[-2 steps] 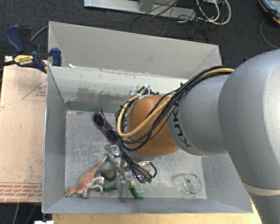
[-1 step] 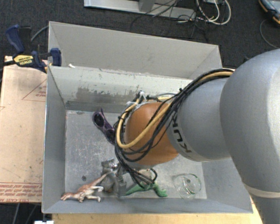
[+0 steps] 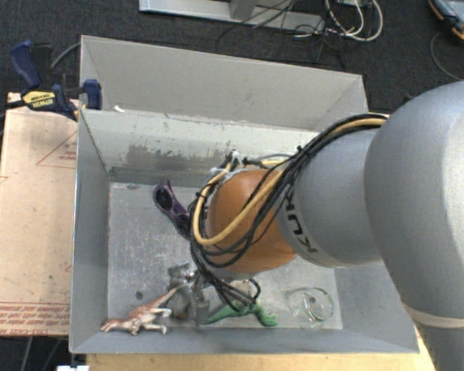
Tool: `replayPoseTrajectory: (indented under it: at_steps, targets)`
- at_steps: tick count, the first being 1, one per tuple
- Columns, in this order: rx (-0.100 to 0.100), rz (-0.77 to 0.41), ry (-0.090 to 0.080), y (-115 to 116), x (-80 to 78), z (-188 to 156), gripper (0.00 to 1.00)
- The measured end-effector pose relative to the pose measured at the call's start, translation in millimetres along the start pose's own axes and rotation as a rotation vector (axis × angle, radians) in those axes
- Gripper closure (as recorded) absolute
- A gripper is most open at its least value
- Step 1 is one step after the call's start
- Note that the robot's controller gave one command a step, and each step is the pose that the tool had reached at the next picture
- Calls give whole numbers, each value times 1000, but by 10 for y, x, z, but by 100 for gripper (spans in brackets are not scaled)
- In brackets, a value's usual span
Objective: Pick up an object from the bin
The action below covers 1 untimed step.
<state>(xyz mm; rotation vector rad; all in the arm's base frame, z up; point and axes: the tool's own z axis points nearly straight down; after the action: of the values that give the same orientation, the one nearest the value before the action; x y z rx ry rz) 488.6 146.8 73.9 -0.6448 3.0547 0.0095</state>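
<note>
Your pincer (image 3: 194,298) hangs low near the bin's (image 3: 89,232) front, between a tan toy animal (image 3: 139,320) and a green piece (image 3: 246,312), seemingly to grab one; apart or together, you cannot tell.

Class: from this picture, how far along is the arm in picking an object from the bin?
Done: the end effector is low near the floor of the grey metal bin, between a tan toy animal figure and a green bent piece. In hand: nothing visibly gripped. Left: grasping one thing and lifting it out.
</note>
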Motion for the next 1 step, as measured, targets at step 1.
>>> replayPoseTrajectory:
  at_steps: [1]
  targets:
    - [-1,42,-1,-88,-51,-1126,100]
